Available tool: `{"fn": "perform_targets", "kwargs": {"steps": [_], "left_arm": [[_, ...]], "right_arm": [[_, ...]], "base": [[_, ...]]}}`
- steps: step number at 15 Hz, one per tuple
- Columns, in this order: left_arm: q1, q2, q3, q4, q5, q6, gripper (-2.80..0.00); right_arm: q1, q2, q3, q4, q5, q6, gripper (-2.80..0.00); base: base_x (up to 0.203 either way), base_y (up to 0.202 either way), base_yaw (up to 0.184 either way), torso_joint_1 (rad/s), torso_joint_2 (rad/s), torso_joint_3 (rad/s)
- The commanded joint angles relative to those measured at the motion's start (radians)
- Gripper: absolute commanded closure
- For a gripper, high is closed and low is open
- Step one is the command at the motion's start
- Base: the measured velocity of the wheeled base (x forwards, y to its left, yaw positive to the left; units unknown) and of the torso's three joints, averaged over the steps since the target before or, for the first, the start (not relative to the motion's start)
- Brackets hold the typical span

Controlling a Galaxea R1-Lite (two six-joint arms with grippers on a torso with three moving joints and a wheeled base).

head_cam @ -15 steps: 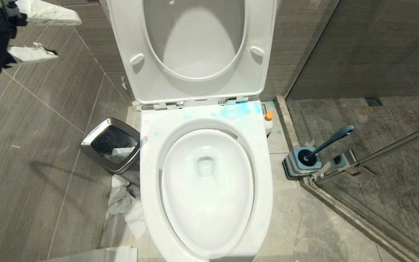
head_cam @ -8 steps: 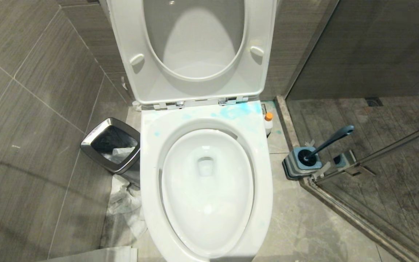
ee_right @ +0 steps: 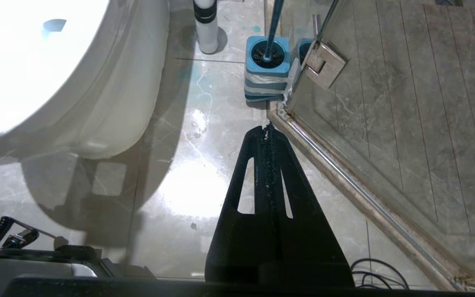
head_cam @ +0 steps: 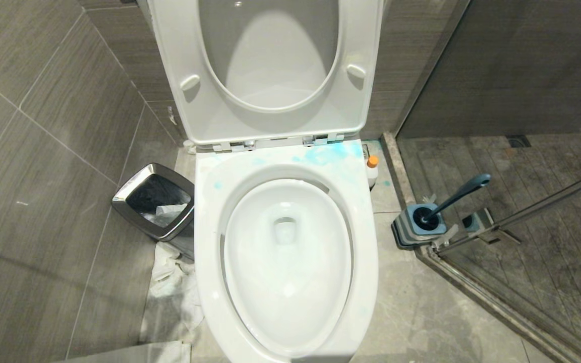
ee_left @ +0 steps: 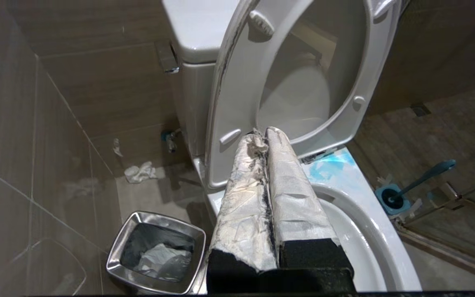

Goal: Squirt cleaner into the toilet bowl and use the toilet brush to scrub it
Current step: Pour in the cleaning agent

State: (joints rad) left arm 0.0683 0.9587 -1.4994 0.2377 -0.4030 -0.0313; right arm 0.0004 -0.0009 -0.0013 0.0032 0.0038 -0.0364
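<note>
Toilet bowl [head_cam: 285, 262] centre of head view, seat raised; cleaner [head_cam: 328, 153] smeared turquoise on rear rim; toilet brush [head_cam: 454, 197] in stand [head_cam: 416, 227] at right. No writing legible. Left wrist view: left gripper [ee_left: 264, 134] paper-wrapped, pressed together, empty. Right wrist view: right gripper [ee_right: 267, 128] closed, empty, over floor.

The glossy white oval porcelain toilet bowl [head_cam: 285, 262] carries turquoise-blue cleaner smears [head_cam: 328, 153] on its back rim. The slim dark-blue toilet brush [head_cam: 459, 194] with black bristles stands in a square blue-grey ribbed stand [head_cam: 414, 229]. A chrome-rimmed square waste bin [head_cam: 154, 201] has a dark lining. The grey wall tiles [head_cam: 43, 151] are finely streaked. The left end effector [ee_left: 265, 132] is wrapped in crinkled white; the right end effector [ee_right: 268, 128] is plain black.
</note>
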Motion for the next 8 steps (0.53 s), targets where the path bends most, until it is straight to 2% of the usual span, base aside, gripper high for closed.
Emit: {"fn": "perform_targets", "kwargs": {"steps": [1, 5, 8], "left_arm": [[0.000, -0.106, 0.033, 0.004, -0.001, 0.006, 0.00], [0.000, -0.276, 0.136, 0.005, 0.002, 0.038, 0.00], [-0.001, -0.428, 0.287, 0.004, 0.009, 0.033, 0.00]], "right_arm": [[0.001, 0.001, 0.000, 0.000, 0.001, 0.000, 0.00], [0.000, 0.001, 0.000, 0.000, 0.001, 0.000, 0.00], [0.001, 0.001, 0.000, 0.000, 0.001, 0.000, 0.00]], "base": [[0.000, 0.000, 0.000, 0.000, 0.00, 0.000], [0.000, 0.000, 0.000, 0.000, 0.00, 0.000], [0.000, 0.000, 0.000, 0.000, 0.00, 0.000]]}}
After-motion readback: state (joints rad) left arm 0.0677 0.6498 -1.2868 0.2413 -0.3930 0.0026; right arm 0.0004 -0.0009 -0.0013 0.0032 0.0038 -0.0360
